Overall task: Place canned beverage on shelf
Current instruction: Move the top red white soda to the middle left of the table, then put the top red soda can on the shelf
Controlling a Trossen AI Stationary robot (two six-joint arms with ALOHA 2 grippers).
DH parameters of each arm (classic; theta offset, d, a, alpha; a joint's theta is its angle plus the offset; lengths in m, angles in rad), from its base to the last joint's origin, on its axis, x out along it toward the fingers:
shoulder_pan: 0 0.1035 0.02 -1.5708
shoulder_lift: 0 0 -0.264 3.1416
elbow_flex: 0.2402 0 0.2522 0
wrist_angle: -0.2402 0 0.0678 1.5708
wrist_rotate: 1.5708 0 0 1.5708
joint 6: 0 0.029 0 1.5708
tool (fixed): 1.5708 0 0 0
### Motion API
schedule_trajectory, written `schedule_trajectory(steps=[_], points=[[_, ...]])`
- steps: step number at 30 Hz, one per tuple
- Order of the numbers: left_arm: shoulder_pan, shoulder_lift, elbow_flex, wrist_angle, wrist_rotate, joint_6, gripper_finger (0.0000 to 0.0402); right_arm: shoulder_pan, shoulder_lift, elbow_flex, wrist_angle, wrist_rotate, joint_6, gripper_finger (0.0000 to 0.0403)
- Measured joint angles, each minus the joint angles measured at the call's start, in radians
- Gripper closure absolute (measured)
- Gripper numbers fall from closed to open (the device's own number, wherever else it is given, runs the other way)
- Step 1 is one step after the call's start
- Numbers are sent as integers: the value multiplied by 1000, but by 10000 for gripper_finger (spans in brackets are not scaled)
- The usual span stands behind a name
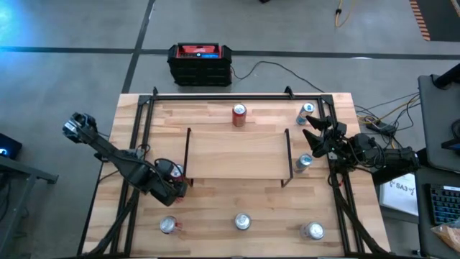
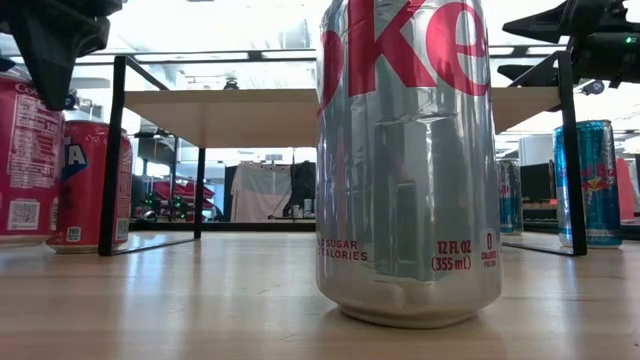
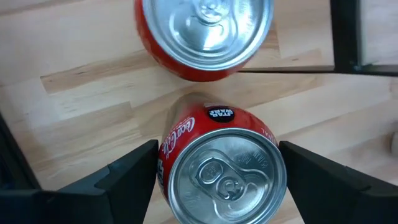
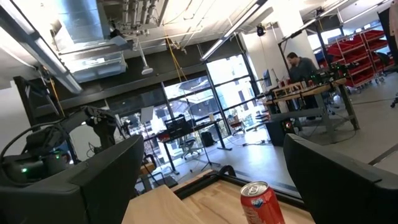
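Straddling a red can point(image 3: 221, 171) near the shelf's point(image 1: 237, 152) front-left leg, the left gripper's point(image 3: 217, 180) jaws stood apart; right gripper point(image 1: 316, 137) jaws open.

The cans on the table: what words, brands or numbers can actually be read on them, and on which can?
"oke", "12 FL OZ (355 mL)", "0", "SUGAR", "CALORIES": silver can closest in the low view.
"Coca-Cola", "STAR WARS": red can between the left gripper fingers.
Red Bull logo, only partly legible: blue can.
"TA": red can beside the shelf.
Fine print on the pink-red can: too small.
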Motion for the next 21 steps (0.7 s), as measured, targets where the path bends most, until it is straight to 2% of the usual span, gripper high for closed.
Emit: schedule_trajectory(steps=[8, 14, 21], points=[[0, 13, 0, 4, 20, 23, 76, 0, 0, 0, 0, 0, 0, 33], [1, 9, 0, 17, 30, 75, 73, 0, 0, 0, 0, 0, 0, 33], [-5, -75, 0, -27, 49, 57, 73, 0, 0, 0, 0, 0, 0, 33]])
